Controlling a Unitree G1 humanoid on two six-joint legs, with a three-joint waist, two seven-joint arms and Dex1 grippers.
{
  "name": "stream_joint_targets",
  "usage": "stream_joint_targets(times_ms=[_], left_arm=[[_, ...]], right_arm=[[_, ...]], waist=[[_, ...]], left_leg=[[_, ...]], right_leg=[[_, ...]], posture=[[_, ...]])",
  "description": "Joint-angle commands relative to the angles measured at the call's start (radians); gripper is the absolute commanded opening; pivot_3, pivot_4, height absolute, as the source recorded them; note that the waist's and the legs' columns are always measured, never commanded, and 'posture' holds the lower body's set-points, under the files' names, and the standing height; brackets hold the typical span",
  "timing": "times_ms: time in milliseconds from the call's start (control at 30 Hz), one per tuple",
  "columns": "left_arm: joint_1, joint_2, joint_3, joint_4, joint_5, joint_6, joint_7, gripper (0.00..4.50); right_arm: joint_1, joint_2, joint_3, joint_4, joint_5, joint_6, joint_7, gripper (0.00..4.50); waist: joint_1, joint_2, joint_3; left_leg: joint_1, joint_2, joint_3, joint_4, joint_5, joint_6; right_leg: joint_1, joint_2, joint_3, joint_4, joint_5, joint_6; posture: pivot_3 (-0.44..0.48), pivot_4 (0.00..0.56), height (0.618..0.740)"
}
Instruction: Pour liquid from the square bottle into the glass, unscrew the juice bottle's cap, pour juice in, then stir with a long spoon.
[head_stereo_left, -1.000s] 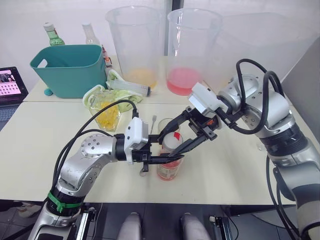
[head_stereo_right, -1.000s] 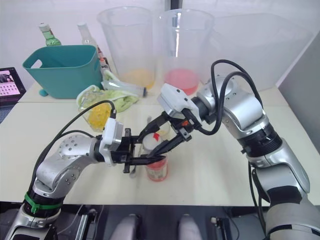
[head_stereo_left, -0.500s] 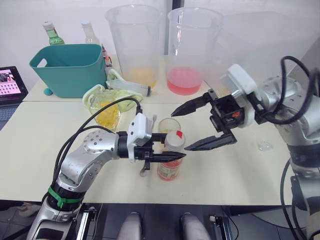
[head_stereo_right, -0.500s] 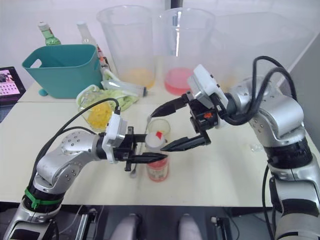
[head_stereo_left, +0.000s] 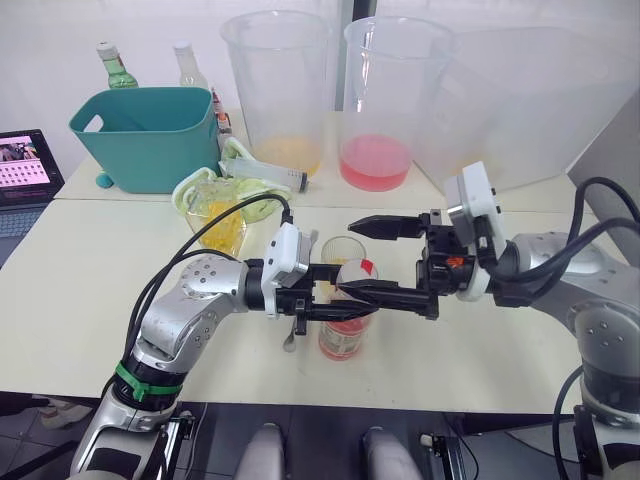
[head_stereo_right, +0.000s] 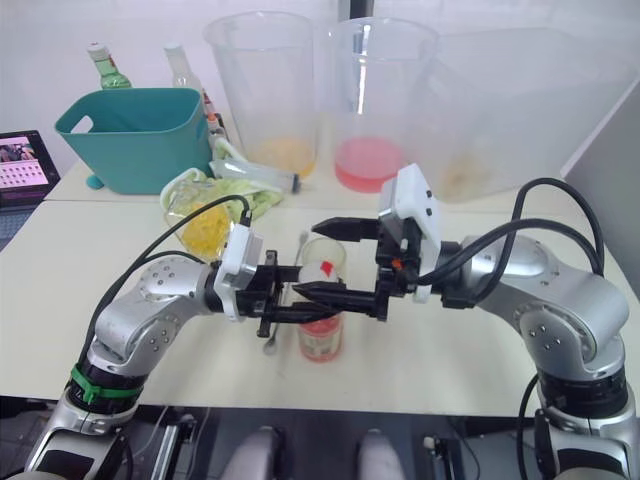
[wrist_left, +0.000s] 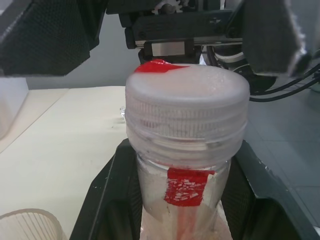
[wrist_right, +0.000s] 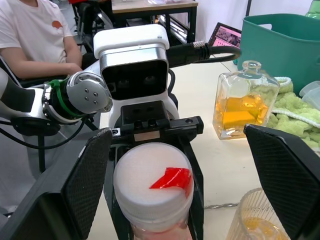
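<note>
Left gripper (head_stereo_left: 345, 300) clamps the juice bottle (head_stereo_left: 343, 335) below the cap (wrist_right: 153, 187); right gripper (head_stereo_left: 375, 260), spread wide, should close squarely from three o'clock before twisting.

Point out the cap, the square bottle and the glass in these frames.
cap (wrist_right: 153, 188), right wrist view, on its white top beside the red mark.
square bottle (wrist_right: 243, 106), right wrist view, on its front face.
glass (head_stereo_left: 343, 250), left eye view, on its rim.
</note>
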Motion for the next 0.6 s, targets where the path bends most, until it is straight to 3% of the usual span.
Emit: stream_joint_targets(times_ms=[33, 100, 133, 400, 600], left_arm=[[0.027, 0.002, -0.054, 0.024, 0.036, 0.015, -0.017, 1.53], [0.028, 0.003, -0.054, 0.025, 0.036, 0.015, -0.017, 1.53], [0.029, 0.003, -0.054, 0.024, 0.035, 0.016, -0.017, 1.53], [0.014, 0.013, -0.041, 0.014, 0.037, 0.027, 0.000, 1.53], [0.020, 0.024, -0.033, -0.010, 0.035, 0.048, 0.021, 1.53]], right_arm=[[-0.004, -0.006, -0.025, -0.045, 0.027, 0.010, -0.047, 4.45], [-0.005, -0.001, -0.015, -0.054, 0.028, 0.012, -0.063, 4.45], [-0.004, 0.000, -0.011, -0.058, 0.032, 0.015, -0.069, 4.21], [-0.003, -0.012, 0.022, -0.051, 0.030, -0.007, -0.028, 1.66], [-0.029, -0.037, 0.091, 0.016, -0.056, -0.077, 0.142, 1.63]], waist=[[-0.001, 0.000, 0.000], [-0.001, 0.000, 0.000], [-0.001, 0.000, 0.000], [-0.001, 0.000, 0.000], [-0.003, 0.000, 0.000]], left_leg=[[0.000, 0.000, 0.000, 0.000, 0.000, 0.000], [0.000, 0.000, 0.000, 0.000, 0.000, 0.000], [0.000, 0.000, 0.000, 0.000, 0.000, 0.000], [0.000, 0.000, 0.000, 0.000, 0.000, 0.000], [0.001, 0.000, 0.000, 0.000, 0.000, 0.000]], right_leg=[[0.000, 0.000, 0.000, 0.000, 0.000, 0.000], [0.000, 0.000, 0.000, 0.000, 0.000, 0.000], [0.000, 0.000, 0.000, 0.000, 0.000, 0.000], [0.000, 0.000, 0.000, 0.000, 0.000, 0.000], [0.000, 0.000, 0.000, -0.001, 0.000, 0.000]], posture=[[0.000, 0.150, 0.733], [0.000, 0.150, 0.733], [0.000, 0.150, 0.733], [0.000, 0.150, 0.733], [0.000, 0.150, 0.733]])
